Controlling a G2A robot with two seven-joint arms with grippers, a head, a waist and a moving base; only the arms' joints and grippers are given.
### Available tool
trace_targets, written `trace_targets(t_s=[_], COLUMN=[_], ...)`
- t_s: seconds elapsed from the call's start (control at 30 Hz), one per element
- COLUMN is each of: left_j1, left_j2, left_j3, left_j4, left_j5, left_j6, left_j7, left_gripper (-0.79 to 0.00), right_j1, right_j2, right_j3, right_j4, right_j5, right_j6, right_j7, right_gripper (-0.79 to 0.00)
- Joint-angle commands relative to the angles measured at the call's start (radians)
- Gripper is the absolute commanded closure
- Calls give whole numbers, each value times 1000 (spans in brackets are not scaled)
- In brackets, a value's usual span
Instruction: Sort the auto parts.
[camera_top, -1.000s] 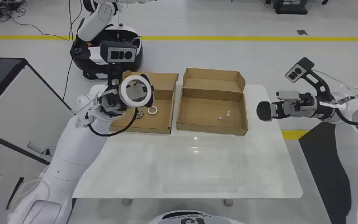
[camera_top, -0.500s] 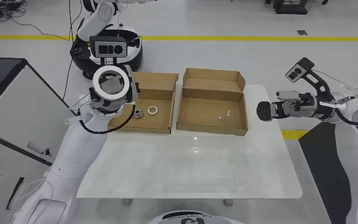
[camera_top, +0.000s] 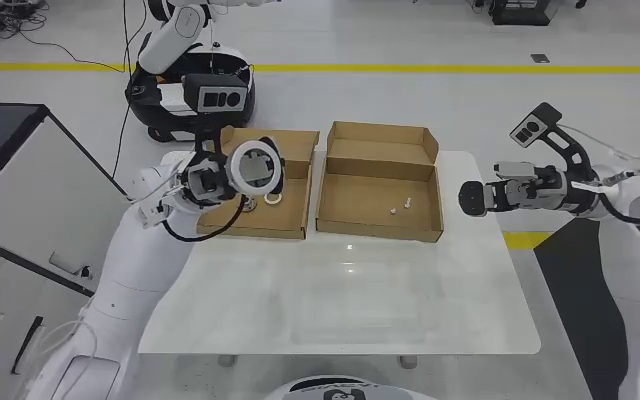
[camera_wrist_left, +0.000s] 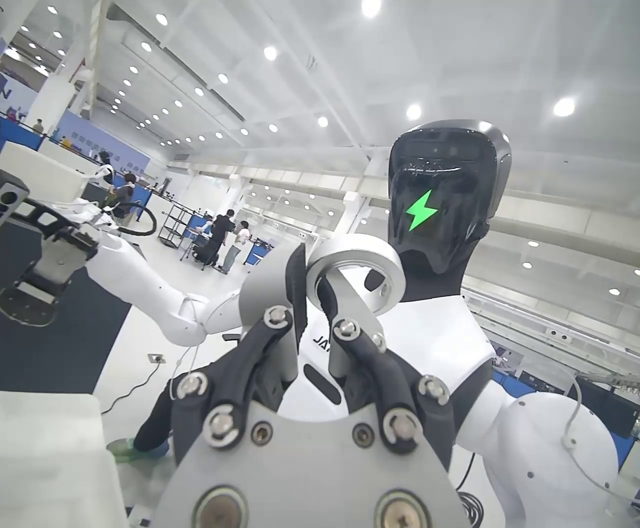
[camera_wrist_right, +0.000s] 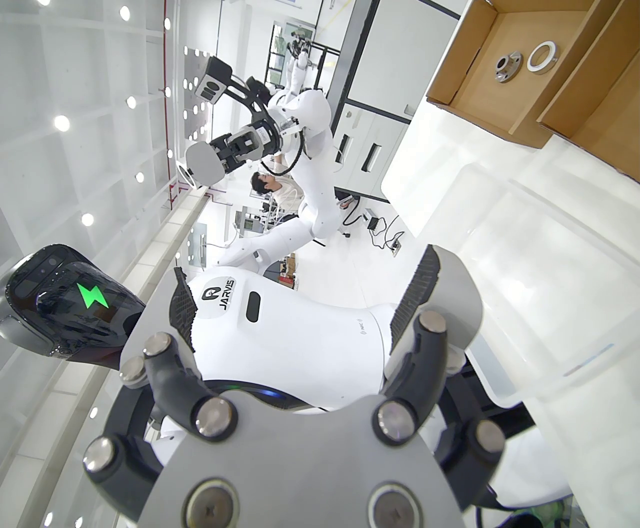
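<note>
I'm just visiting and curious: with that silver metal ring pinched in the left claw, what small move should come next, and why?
Probably tip the left claw downward and lower its silver metal ring toward the brown cardboard box beneath it. The claw points upward, shut on the ring, raised above that box, where a similar white ring already lies.

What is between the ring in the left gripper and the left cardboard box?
Nothing visible. The left gripper holds the metal ring raised above the open left box, which holds a flange and small ring.
</note>
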Motion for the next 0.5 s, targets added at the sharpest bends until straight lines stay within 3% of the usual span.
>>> trace_targets(t_s=[0.0,0.47], left_j1=[3,19], left_j2=[-3,-26], left_j3=[0,-15], left_j4=[-1,11], left_j5=[-21,-105], left_j6=[-2,-6], left_j7=[-2,-1], left_gripper=[0,0], right_j1=[0,0], right_j2=[0,0], right_j3=[0,0], right_j4=[0,0], right_j5=[0,0], right_j6=[0,0], right_j7=[0,0], right_gripper=[-785,-785])
